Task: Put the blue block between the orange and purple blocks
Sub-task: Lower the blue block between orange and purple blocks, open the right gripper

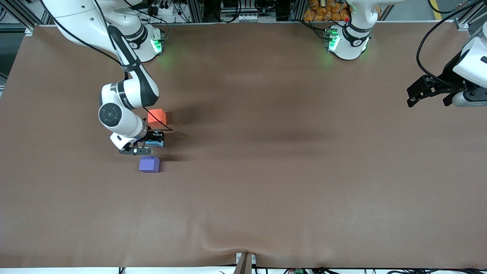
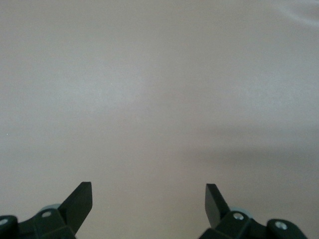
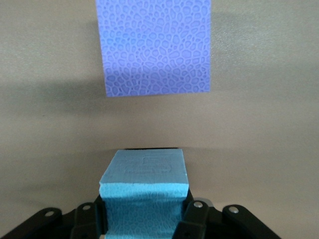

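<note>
The orange block (image 1: 156,115) lies on the brown table, and the purple block (image 1: 149,164) lies nearer to the front camera. My right gripper (image 1: 152,142) is low between them, shut on the light blue block (image 1: 156,143). In the right wrist view the blue block (image 3: 144,191) is pinched between the jaws close to the table, with the purple block (image 3: 155,47) just ahead of it. My left gripper (image 1: 428,93) waits open and empty over the left arm's end of the table; its view shows only bare table between the fingertips (image 2: 82,199).
The brown table mat (image 1: 266,171) spreads wide around the blocks. The arm bases (image 1: 344,42) stand at the table's back edge. A small bracket (image 1: 245,262) sits at the front edge.
</note>
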{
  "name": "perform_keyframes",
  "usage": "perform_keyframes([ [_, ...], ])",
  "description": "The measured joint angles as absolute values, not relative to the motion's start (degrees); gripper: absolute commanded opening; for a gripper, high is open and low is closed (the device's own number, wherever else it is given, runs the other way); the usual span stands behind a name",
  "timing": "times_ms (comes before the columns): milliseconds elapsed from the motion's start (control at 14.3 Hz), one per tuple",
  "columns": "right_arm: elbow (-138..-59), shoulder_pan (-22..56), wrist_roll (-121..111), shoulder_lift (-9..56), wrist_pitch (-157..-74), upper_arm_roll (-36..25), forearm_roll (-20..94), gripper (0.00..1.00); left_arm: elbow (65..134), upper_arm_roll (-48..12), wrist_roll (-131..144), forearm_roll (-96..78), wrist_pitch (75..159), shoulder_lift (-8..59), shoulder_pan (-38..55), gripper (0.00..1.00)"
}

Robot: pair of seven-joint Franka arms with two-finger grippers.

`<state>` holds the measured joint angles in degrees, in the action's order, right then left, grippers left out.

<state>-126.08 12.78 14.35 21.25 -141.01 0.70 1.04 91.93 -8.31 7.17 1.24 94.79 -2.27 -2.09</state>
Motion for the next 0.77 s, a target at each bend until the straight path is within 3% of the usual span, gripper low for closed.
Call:
perform_keyframes([
  [70, -126.1, 12.8, 14.4, 21.6, -141.3, 0.7, 1.0, 0.4, 91.9, -8.3, 7.2, 1.2, 94.8, -2.3, -2.1, 1.0],
  [140, -126.1, 12.8, 14.4, 21.5, -141.3, 0.7, 1.0, 0.66, 91.9, -8.3, 7.2, 1.2, 94.8, -2.3, -2.1, 1.0],
  [210, -126.1, 12.8, 14.4, 21.6, -141.3, 0.7, 1.0, 1.0, 91.9, -8.3, 7.2, 1.2, 94.8, -2.3, -2.1, 1.0],
  [770, -124.0, 12.6, 14.4, 18.2, -137.5, 0.6, 1.0, 1.0, 92.0, -8.3, 7.2, 1.2, 94.9, -2.3, -2.3, 1.0],
])
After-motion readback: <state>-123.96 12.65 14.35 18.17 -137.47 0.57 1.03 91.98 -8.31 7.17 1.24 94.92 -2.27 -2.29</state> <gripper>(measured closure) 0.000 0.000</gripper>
